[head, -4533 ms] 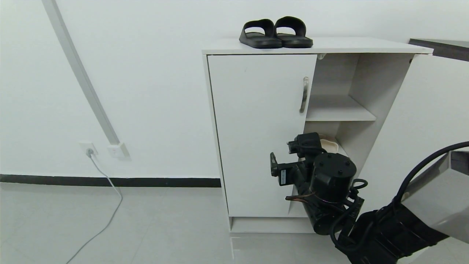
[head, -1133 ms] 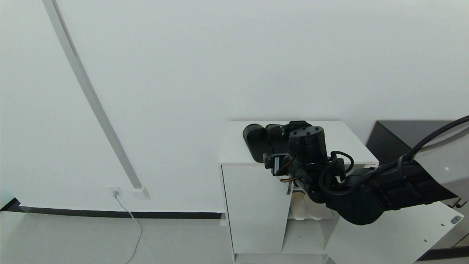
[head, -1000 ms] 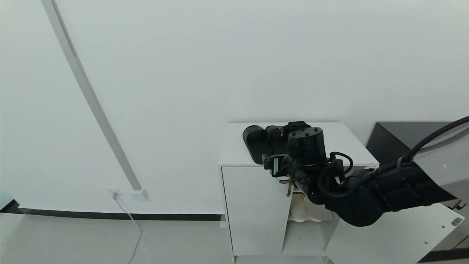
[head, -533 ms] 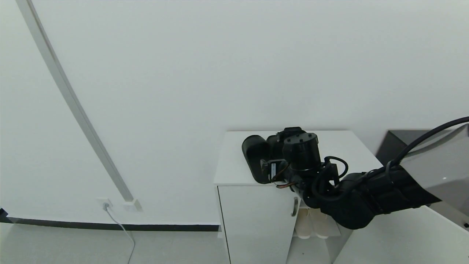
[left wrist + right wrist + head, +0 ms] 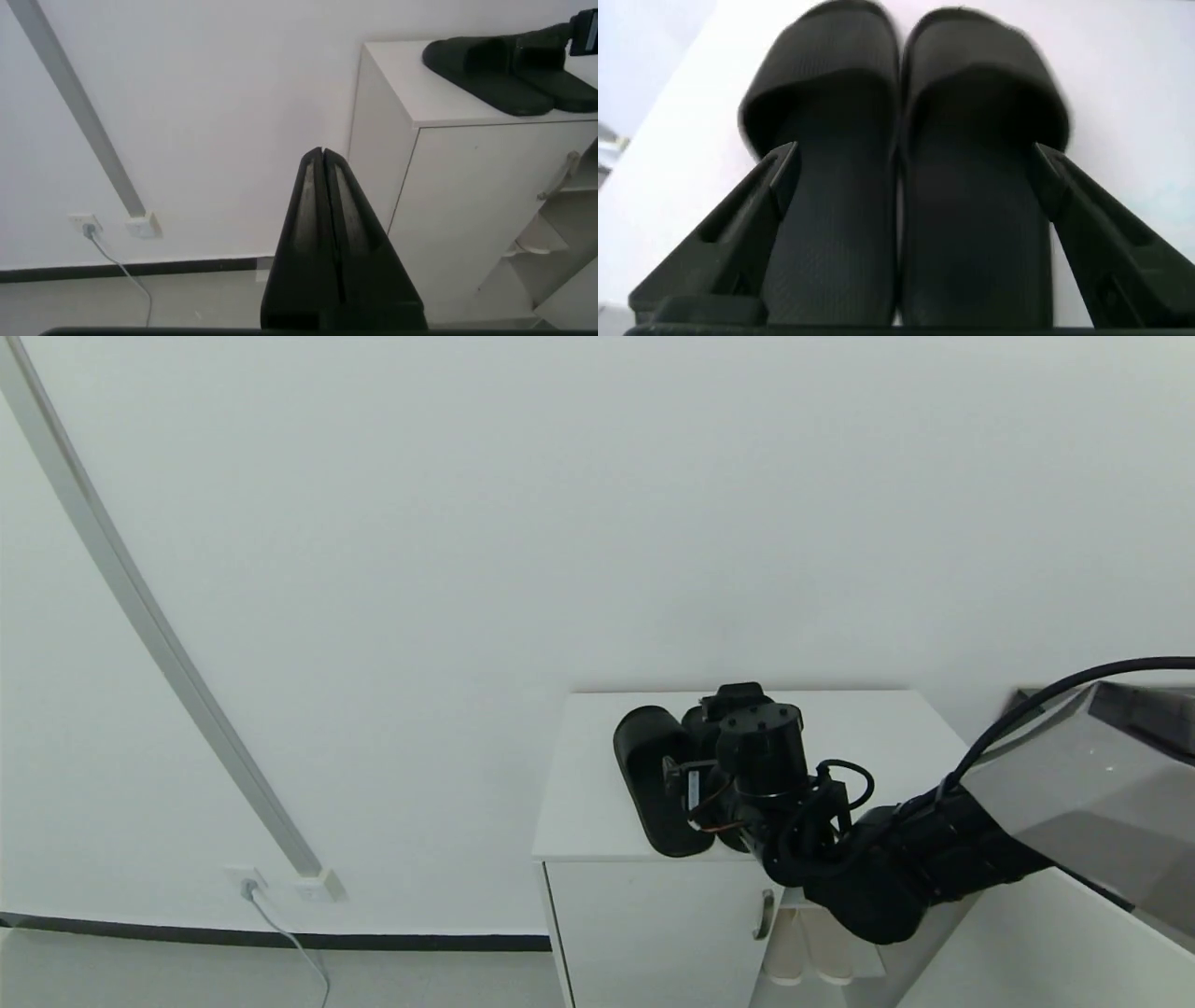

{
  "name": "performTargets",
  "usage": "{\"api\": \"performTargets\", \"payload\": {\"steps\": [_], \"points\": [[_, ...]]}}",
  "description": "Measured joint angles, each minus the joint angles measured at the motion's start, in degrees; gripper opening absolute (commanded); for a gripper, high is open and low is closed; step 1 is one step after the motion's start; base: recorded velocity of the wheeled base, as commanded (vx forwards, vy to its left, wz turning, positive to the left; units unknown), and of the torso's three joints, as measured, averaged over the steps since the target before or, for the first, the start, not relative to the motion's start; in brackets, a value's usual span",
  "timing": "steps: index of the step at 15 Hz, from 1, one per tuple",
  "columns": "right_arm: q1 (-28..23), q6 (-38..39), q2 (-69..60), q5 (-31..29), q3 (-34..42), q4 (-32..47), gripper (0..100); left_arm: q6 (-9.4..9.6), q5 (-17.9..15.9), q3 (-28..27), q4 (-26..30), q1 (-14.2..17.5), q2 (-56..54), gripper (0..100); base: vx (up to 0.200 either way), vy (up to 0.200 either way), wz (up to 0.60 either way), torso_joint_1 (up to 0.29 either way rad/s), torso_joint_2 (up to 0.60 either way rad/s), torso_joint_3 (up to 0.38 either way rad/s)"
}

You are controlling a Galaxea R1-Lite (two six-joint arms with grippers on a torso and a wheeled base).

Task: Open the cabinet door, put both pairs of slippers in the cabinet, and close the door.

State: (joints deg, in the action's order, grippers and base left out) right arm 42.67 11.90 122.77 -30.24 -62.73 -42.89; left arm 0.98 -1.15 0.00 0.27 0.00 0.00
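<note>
Hidden behind the right arm (image 5: 887, 882) in the head view: most of 1 of the 2 black slippers (image 5: 653, 793); cut off at that view's bottom edge: cabinet (image 5: 644, 933), pale slippers (image 5: 794, 952) inside, open door (image 5: 1008, 943); cut off at the heels in the right wrist view.

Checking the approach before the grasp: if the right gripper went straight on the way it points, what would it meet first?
The black slippers on the cabinet top. The right gripper has its open fingers straddling the pair, so its palm would likely meet their near ends first, though depth is unclear.
</note>
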Motion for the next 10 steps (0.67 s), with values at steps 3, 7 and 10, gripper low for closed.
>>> {"api": "performTargets", "payload": {"steps": [3,7,10], "points": [[-0.1,0.1,1.9,0.1,0.4,-0.8,100,-0.05,0.0,0.0,0.0,0.0,0.0,0,0.000,0.000,0.00,0.000,0.00,0.000],[-0.3,-0.8,5.2,0.4,-1.8,-2.9,100,-0.11,0.0,0.0,0.0,0.0,0.0,0,0.000,0.000,0.00,0.000,0.00,0.000],[-1.2,-1.6,7.9,0.6,-5.2,-3.7,100,-0.09,0.0,0.0,0.0,0.0,0.0,0,0.000,0.000,0.00,0.000,0.00,0.000]]}}
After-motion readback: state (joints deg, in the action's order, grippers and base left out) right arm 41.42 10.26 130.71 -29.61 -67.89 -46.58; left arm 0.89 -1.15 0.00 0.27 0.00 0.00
